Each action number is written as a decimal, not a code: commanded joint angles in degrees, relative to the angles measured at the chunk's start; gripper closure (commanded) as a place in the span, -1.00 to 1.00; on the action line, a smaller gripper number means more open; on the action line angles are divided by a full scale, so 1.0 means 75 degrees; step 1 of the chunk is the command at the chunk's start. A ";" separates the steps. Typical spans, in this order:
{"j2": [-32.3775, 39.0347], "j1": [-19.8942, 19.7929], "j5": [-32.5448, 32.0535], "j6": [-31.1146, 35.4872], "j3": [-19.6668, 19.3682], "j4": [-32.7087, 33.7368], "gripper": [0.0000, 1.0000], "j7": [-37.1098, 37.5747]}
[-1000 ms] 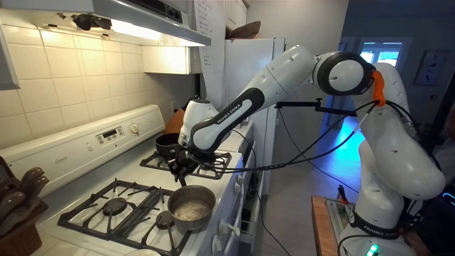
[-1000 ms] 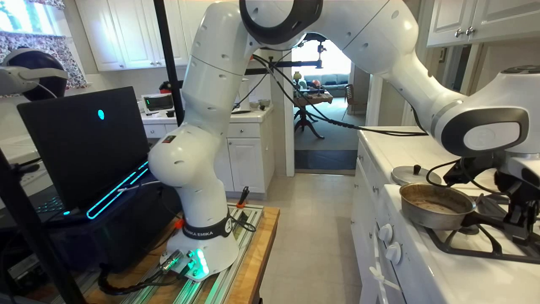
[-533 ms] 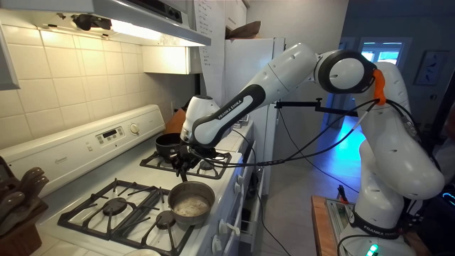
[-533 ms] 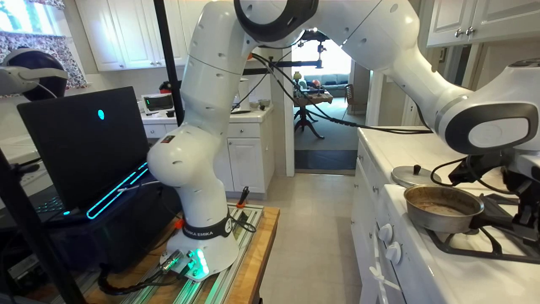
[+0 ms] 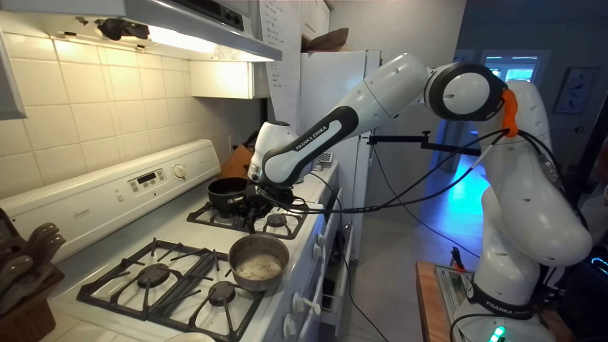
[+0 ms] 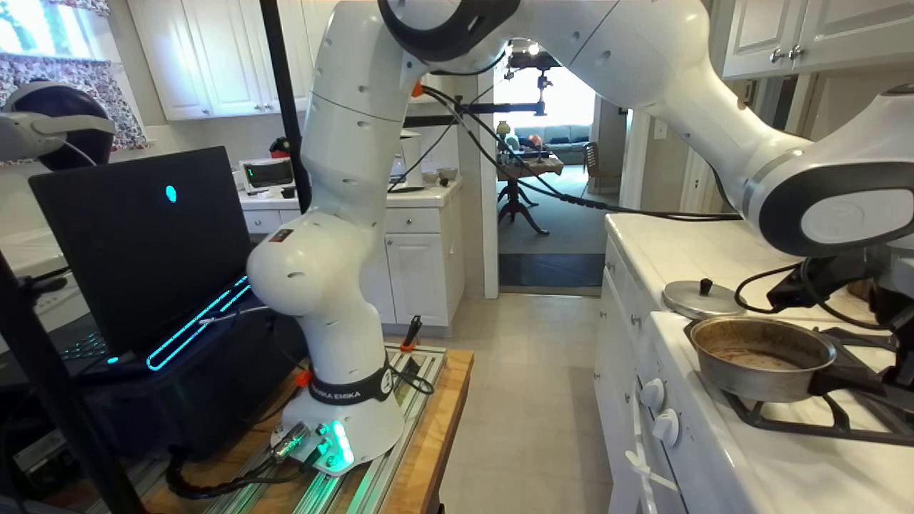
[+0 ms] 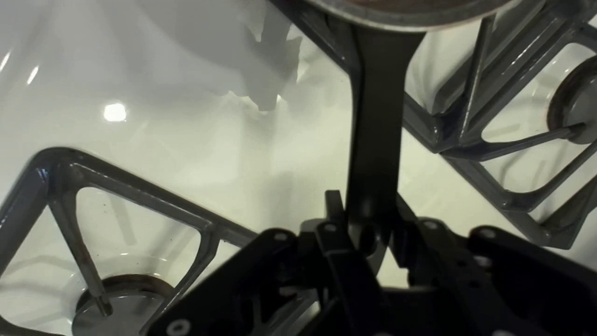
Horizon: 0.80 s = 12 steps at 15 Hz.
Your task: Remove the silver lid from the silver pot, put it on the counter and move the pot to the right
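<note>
The silver pot [image 5: 259, 264] hangs or rests over the front of the stove; whether it touches the grate I cannot tell. It is uncovered, with a stained inside, and shows in both exterior views. Its black handle [image 7: 378, 116] runs from the rim down between the fingers of my gripper [image 7: 371, 228], which is shut on it. In an exterior view the silver lid [image 6: 703, 298], with its dark knob up, lies flat on the white counter [image 6: 671, 246] beyond the pot. My fingertips are partly hidden behind the handle and arm in the one exterior view that shows them.
A black pot [image 5: 228, 194] stands on a back burner close to my gripper. Dark grates [image 5: 156, 280] cover the stovetop, and control knobs [image 6: 665, 427] line its front. A range hood [image 5: 199, 28] hangs above. A knife block [image 5: 28, 285] stands at the near side.
The pot and my gripper have moved together along the stove, away from the lid and toward the burners by the black pot. The lid stays put, and the grip has not changed.
</note>
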 commanded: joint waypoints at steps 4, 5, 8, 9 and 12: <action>-0.0655 -0.0154 0.0272 0.0075 -0.0107 -0.0839 0.87 0.0414; -0.0691 -0.0167 0.0291 0.0120 -0.0120 -0.0911 0.87 0.0496; -0.0779 -0.0229 0.0397 0.0243 -0.0126 -0.1086 0.87 0.0708; -0.0770 -0.0244 0.0401 0.0264 -0.0144 -0.1096 0.87 0.0784; -0.0765 -0.0303 0.0408 0.0465 -0.0202 -0.1157 0.87 0.1026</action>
